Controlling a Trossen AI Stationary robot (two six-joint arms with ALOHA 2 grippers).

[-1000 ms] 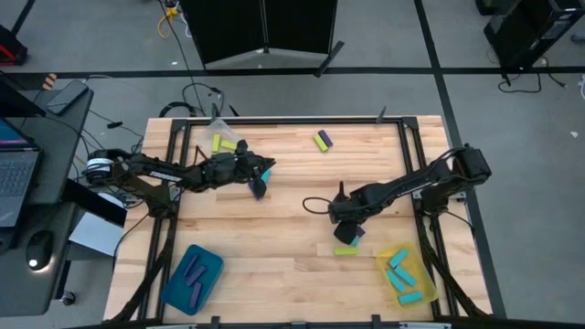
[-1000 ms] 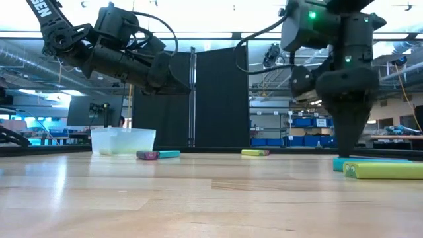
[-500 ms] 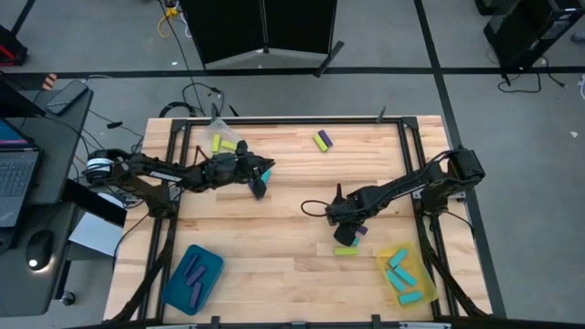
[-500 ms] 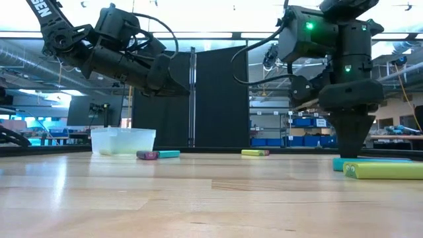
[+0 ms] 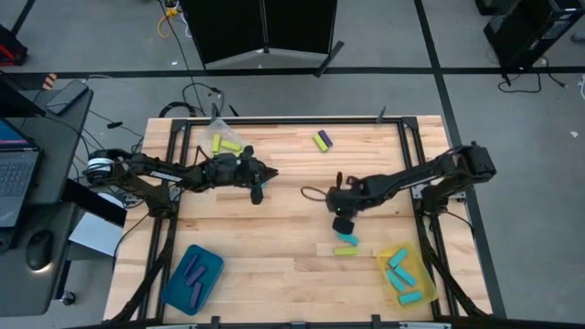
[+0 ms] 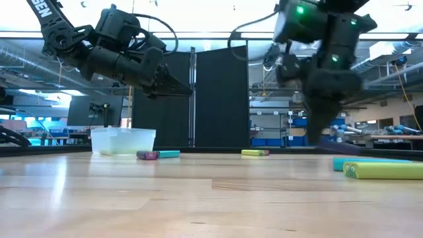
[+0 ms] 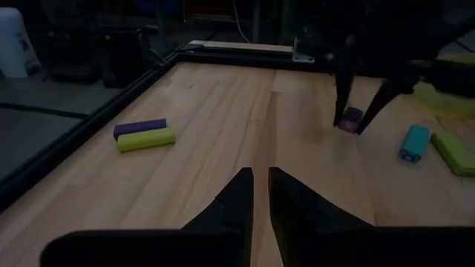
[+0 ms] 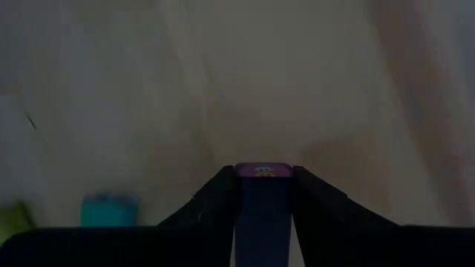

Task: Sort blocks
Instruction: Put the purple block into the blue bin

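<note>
A purple block [image 8: 262,194] sat clamped between the dark fingers [image 8: 211,202] of the right gripper [image 5: 342,222]; just beside it on the pale wooden table [image 5: 274,238] lay a cyan block [image 5: 346,239] and a yellow-green block [image 5: 345,249].

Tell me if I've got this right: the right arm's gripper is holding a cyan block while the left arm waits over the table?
Not quite. The block clamped in the right gripper is purple, not cyan, as the right wrist view shows. The cyan block lies on the table. The left gripper does wait over the table.
</note>
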